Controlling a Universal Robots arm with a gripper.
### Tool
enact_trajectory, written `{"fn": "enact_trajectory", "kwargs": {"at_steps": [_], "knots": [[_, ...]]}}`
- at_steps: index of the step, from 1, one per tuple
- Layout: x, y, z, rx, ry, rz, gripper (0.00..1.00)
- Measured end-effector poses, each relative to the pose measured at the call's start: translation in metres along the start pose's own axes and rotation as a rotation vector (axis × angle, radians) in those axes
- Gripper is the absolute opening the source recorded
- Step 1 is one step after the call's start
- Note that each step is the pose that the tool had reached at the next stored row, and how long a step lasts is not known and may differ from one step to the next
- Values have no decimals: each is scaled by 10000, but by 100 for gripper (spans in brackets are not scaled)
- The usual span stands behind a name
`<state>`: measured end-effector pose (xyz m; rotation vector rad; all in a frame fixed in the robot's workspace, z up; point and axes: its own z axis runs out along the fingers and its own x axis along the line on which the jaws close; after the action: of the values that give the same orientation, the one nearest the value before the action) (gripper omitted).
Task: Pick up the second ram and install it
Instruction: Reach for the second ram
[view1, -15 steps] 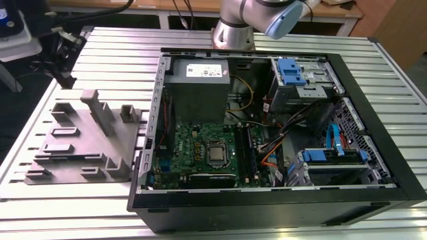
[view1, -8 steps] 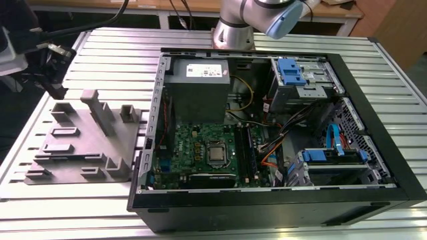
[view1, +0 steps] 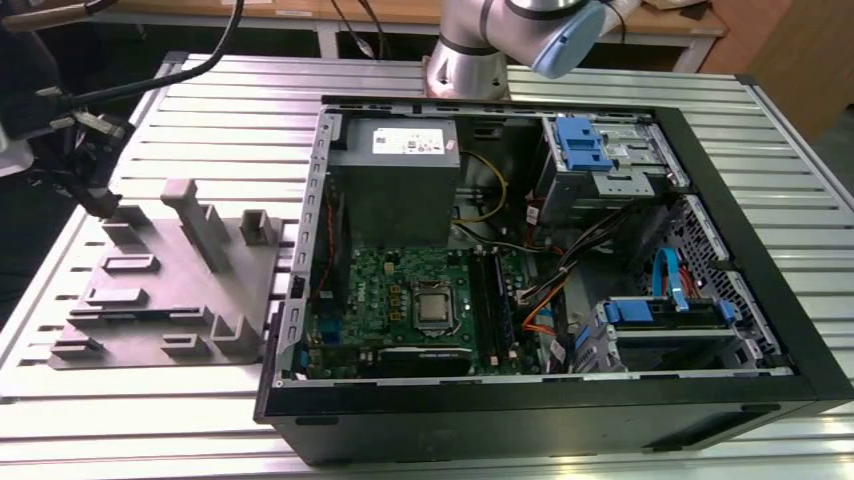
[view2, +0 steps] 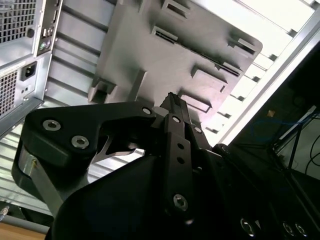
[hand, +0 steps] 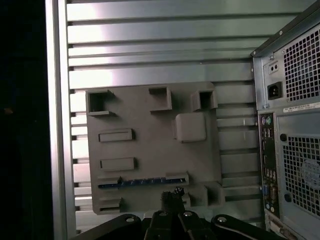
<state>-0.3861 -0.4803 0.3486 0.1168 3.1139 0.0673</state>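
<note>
Claw (hand: 172, 196) closed, empty, near second ram (hand: 135, 183) in grey holder (hand: 150, 145).

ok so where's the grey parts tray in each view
exterior view: grey tray on the table, at the exterior view's left of the computer case.
first wrist view: tray lying flat beside the case's rear panel.
second wrist view: tray seen at a slant, near the case's rear.
shared landmark: the computer case.

A grey fixture tray (hand: 150, 145) lay on the slatted table (hand: 150, 45). The second ram (hand: 142, 183) stood on edge in one of the tray's long slots. The gripper (hand: 172, 196), fingers together, hovered just beside that slot. The computer case (hand: 292, 125) stood near the tray.
</note>
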Motion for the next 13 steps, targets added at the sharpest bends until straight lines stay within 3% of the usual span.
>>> {"fn": "enact_trajectory", "kwargs": {"at_steps": [7, 13], "knots": [[127, -49, 122, 3, 38, 2, 7], [170, -88, 229, 7, 93, 5, 7]]}}
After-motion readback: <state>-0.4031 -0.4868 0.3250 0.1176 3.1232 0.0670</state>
